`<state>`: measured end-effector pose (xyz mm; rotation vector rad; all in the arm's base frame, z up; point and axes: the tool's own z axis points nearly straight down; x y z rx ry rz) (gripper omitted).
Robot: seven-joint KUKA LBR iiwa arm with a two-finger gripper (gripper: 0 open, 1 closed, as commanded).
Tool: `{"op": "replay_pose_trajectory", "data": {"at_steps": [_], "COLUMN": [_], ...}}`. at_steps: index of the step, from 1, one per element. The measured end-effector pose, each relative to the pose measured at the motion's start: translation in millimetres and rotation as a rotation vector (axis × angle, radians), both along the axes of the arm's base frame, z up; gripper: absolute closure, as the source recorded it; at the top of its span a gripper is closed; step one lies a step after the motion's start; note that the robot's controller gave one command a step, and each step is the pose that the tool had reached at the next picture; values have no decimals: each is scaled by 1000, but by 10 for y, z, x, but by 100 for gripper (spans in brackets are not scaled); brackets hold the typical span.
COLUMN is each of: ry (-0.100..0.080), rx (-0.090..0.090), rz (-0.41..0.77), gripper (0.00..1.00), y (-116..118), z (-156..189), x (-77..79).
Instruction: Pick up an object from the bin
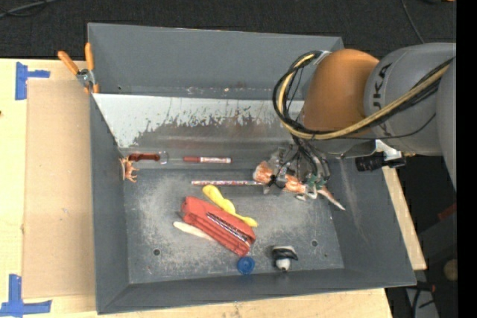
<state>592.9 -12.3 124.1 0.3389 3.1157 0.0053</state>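
Observation:
My gripper point(297, 170) is low in the right middle of the bin, under the arm's orange cover. A small orange-brown piece point(264, 174) lies right against its left side. A thin red-and-white striped stick point(226, 182) points at it from the left. A pale pink stick point(332, 199) sticks out to its lower right. I cannot tell whether anything sits between the fingers.
Toward the front lie a flat red case point(218, 226), a yellow banana-shaped piece point(226, 205) and a cream stick point(189, 229). A blue cap point(245, 264) and a small black-and-white thing point(282, 258) rest by the front wall. A red pen point(206, 159) and a red-handled tool point(142, 159) lie at the back left.

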Motion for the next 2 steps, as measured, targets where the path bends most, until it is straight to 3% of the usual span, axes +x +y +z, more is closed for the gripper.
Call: {"op": "replay_pose_trajectory", "data": {"at_steps": [2], "ry": [-1], "rx": [1], "rz": [2], "gripper": [100], "y": [1], "z": [417], "x": [2]}}
